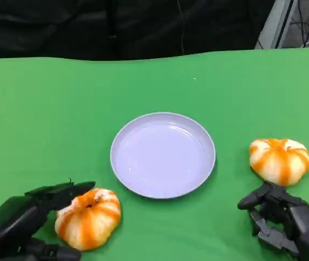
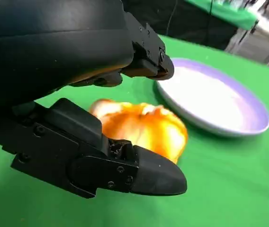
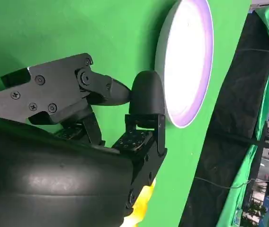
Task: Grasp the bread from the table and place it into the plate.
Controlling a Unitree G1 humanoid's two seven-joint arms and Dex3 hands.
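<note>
from the head view i see the plate (image 1: 162, 154) at centre frame on the green table (image 1: 45, 109), one bread (image 1: 88, 217) at lower left between my left hand's (image 1: 26, 224) spread fingers, not clamped as far as i can tell, and a second bread (image 1: 280, 160) at right, just above my right hand (image 1: 282, 220), which holds nothing, with open cloth between each bread and the plate rim. the left wrist view shows fingers (image 2: 125, 165) on either side of that bread (image 2: 141, 127), the plate (image 2: 248, 118) close beyond. the right wrist view shows loosely curled fingers (image 3: 101, 92) and the plate's edge (image 3: 163, 61).
</note>
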